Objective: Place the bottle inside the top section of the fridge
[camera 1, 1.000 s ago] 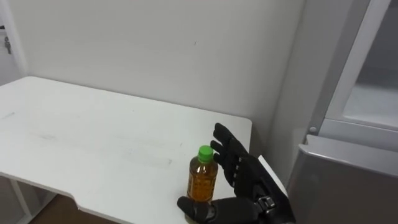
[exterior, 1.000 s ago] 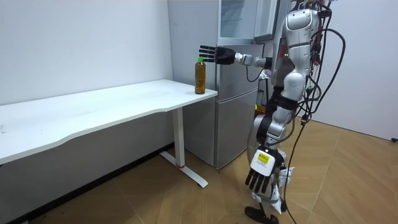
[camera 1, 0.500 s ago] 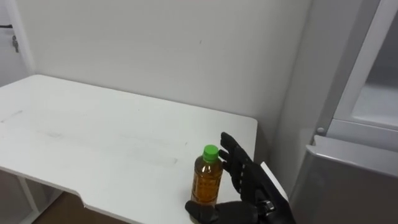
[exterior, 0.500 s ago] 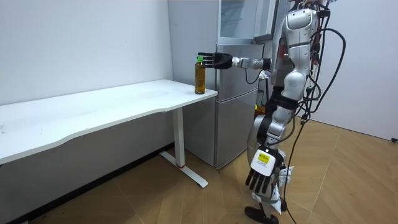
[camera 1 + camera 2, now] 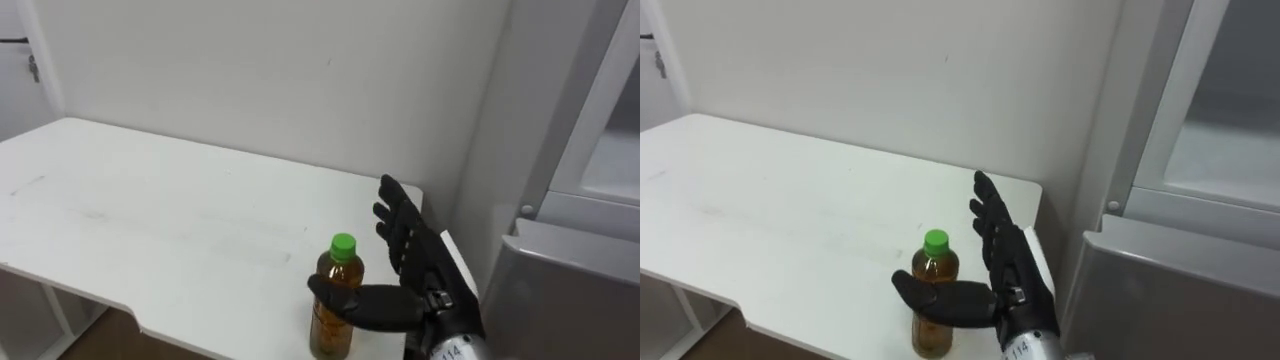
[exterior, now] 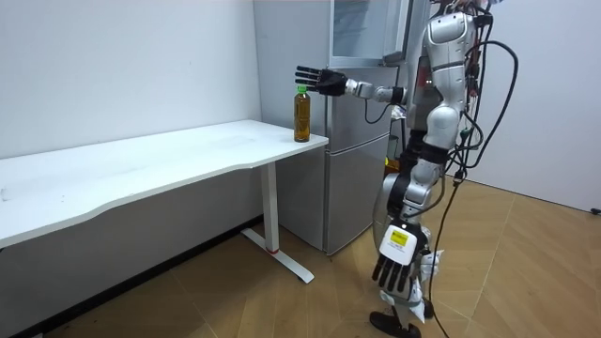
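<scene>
Bottle (image 5: 338, 268) of amber drink, green-capped, stood upright on the white counter's (image 5: 150, 220) corner nearest the fridge (image 5: 570, 290). My right hand (image 5: 418, 265) hung just beside it, fingers (image 5: 398, 222) straight, thumb crossing before its shoulder, gripping nothing. My left hand (image 6: 394, 263) dangled by my leg, fingers relaxed.

Amber clear-plastic bottle (image 5: 336, 266) with green cap (image 5: 343, 243) beside the black right hand (image 5: 410, 255); plain white table (image 5: 150, 220) beneath; silver-grey fridge (image 5: 570, 290) beyond.

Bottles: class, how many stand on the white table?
1. The bottle stands at the white table's end nearest the fridge, the open right hand beside it. None seem hidden.
</scene>
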